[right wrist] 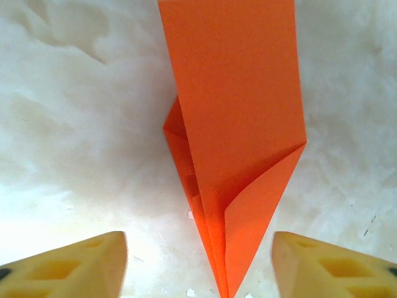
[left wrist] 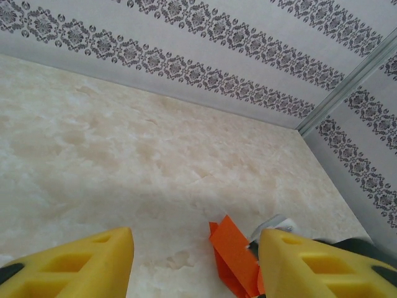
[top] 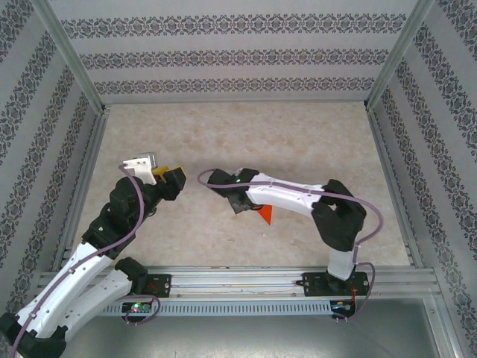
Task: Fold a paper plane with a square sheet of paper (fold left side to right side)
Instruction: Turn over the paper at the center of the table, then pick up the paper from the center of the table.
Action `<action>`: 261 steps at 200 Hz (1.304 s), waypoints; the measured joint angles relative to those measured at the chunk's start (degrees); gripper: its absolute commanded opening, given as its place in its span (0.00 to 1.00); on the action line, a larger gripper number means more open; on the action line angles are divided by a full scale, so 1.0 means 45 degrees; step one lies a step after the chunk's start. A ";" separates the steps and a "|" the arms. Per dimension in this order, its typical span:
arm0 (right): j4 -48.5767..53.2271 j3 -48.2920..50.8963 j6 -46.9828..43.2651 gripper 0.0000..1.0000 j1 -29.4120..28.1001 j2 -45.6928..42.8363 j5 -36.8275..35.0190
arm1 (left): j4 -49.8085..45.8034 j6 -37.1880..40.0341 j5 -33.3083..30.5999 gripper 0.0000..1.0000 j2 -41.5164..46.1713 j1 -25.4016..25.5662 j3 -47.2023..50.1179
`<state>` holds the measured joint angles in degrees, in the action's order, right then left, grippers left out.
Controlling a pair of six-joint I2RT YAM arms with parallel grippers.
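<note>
The orange square sheet of paper [right wrist: 239,112] lies on the table, folded into a slim pointed dart with layered flaps like a paper plane. Its point faces my right gripper [right wrist: 200,257], which is open. The yellow fingertips [right wrist: 93,261] stand on either side of the point, apart from it. In the top view the paper [top: 265,215] peeks out beside the right gripper [top: 238,200] at mid-table. My left gripper [top: 170,177] hovers to the left, open and holding nothing. In its wrist view the paper [left wrist: 234,251] lies just beyond its right fingertip [left wrist: 298,261].
The table is a pale marbled surface [top: 246,142] enclosed by patterned walls [top: 238,60] at the back and both sides. A metal rail [top: 246,280] runs along the near edge with the arm bases on it. Bare tabletop stretches behind both grippers.
</note>
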<state>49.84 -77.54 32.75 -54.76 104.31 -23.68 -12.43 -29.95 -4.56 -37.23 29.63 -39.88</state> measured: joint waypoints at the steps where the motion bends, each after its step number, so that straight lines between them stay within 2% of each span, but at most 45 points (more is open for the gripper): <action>1: -0.0019 0.0015 0.0010 0.74 0.0010 -0.0044 0.0005 | 0.0005 0.0000 0.0000 0.56 -0.0005 0.0000 0.0000; 22: -0.0515 0.0510 -0.0083 0.86 0.0296 -0.1336 0.0529 | 0.0175 0.0000 0.0141 0.57 -0.0194 0.0000 0.0000; 54: -0.1287 0.1389 -0.0335 0.98 0.0835 -0.3123 0.1190 | 0.0330 -0.0010 0.0364 0.59 -0.0549 0.0000 0.0000; 98: -0.3128 0.3823 -0.0350 0.98 0.2025 -0.6096 0.2365 | 0.0782 -0.0291 0.0831 0.66 -0.0971 0.0000 0.0092; 154: -0.7344 0.8961 0.1039 0.98 0.4575 -0.9986 0.4872 | 0.1729 -0.1180 0.1904 0.69 -0.2419 0.0000 0.0695; 205: -0.9908 1.2118 0.2686 0.98 0.6139 -1.1691 0.6411 | 0.3070 -0.2297 0.3332 0.63 -0.4580 0.0000 0.0899; 261: -1.0802 1.3294 0.3585 0.98 0.6460 -1.2779 0.6829 | 0.5163 -0.3852 0.5406 0.60 -0.8126 0.0005 0.0899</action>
<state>1.23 -17.72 48.88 -25.69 46.81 7.05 10.81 -47.29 19.77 -73.80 29.65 -35.83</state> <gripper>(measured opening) 0.982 0.602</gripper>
